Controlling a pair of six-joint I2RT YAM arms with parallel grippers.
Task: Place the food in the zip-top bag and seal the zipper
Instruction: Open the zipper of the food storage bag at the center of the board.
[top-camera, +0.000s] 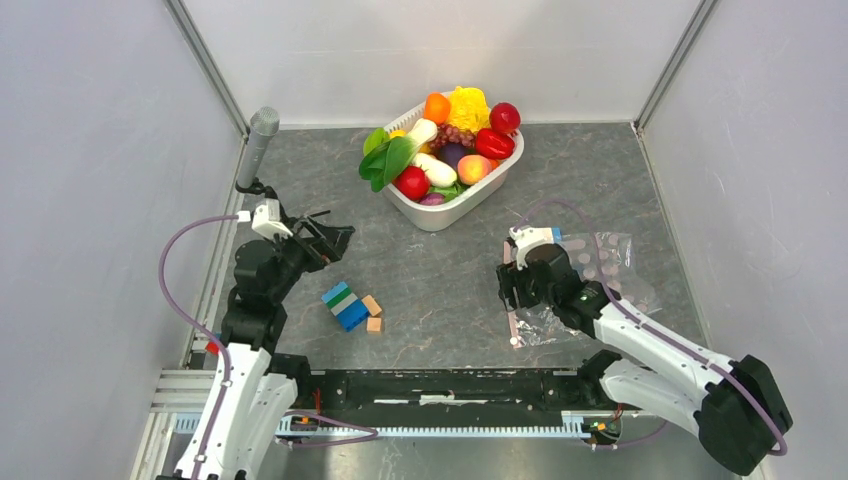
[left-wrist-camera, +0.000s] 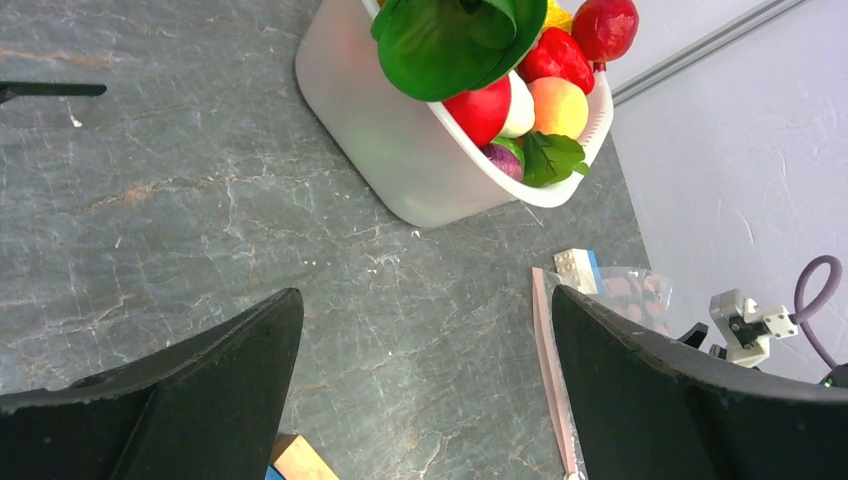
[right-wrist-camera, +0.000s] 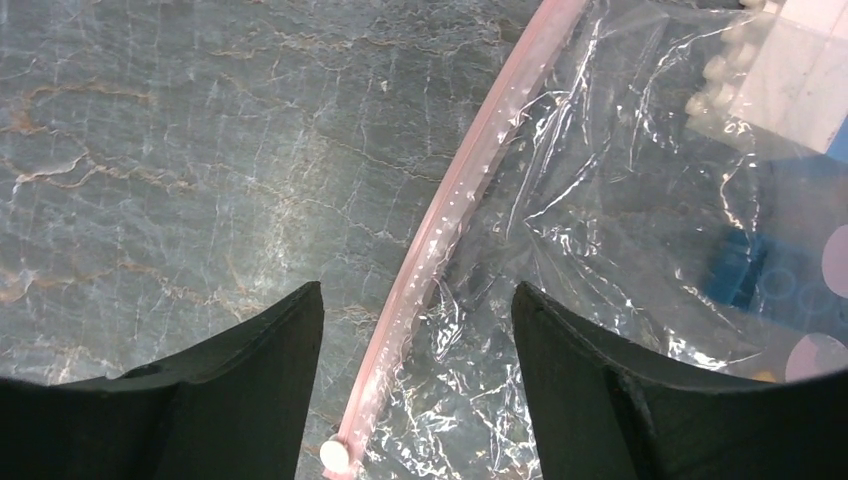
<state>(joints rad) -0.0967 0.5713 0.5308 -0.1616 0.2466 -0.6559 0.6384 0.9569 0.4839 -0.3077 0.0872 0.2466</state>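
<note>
Pink plastic marks the line that matters: the zipper runs along the left edge of the zip-top bag, the edge that faces the middle of the desk. Its long axis goes from near to far, bowing slightly, with a small white knob at its near end. The bag lies flat and crinkled on the right side of the desk. A white and blue block sits at its far corner, and I cannot tell whether it is inside the film or under it.

The right claw hangs directly over the strip with its fingers spread wide and nothing between them. One finger is over bare desk and the other over the clear film, so the strip passes between them lengthwise. The tips do not touch the plastic.

None of the food is in the bag. It is heaped in the white basket at the far middle of the desk, well apart from the bag's mouth.

The left claw is open too and holds nothing. It is above the left side of the desk, and its wrist view looks towards the basket. A few building blocks lie just beside it, nearer the bases.

By my reading, the right arm is the one placed to take hold of the mouth edge, and the left arm is free to fetch food.
</note>
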